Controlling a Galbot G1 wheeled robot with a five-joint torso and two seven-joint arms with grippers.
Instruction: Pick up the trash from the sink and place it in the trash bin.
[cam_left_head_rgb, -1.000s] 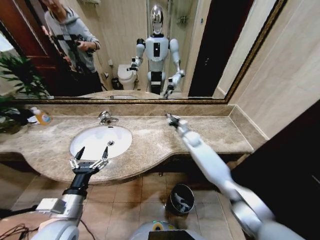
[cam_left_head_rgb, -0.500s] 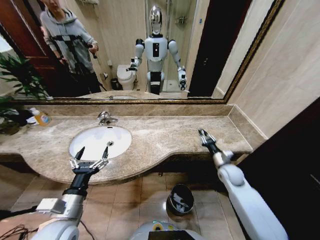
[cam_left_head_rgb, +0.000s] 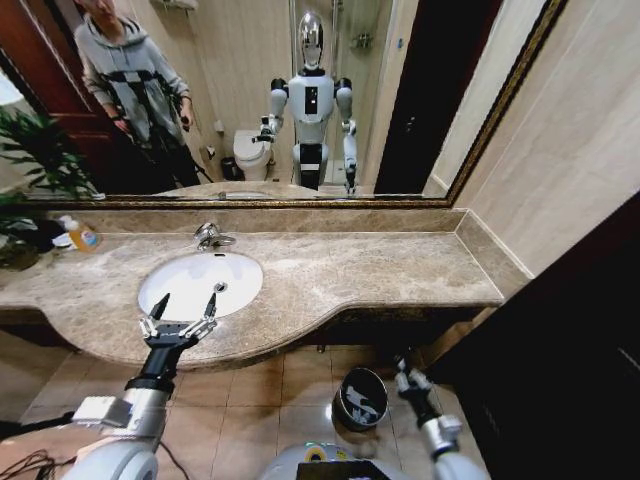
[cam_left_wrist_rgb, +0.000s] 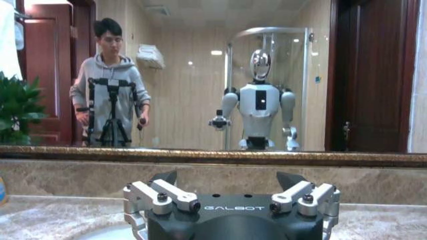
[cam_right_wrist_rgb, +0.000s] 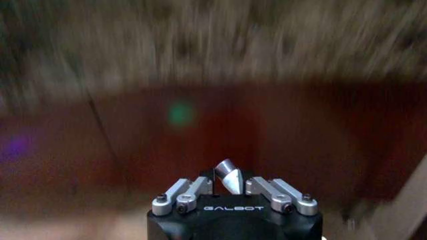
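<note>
right hand (cam_left_head_rgb: 404, 376) pinched shut on a small shiny scrap, just beside the round dark metal-rimmed bin (cam_left_head_rgb: 362, 398); centre over its opening before release. left hand (cam_left_head_rgb: 184, 306) spread open, empty, beside it the white oval sink (cam_left_head_rgb: 200, 283).

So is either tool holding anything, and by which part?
Right tool pinches a small pale sliver by one end; what it is cannot be told. Left tool is open, empty.
</note>
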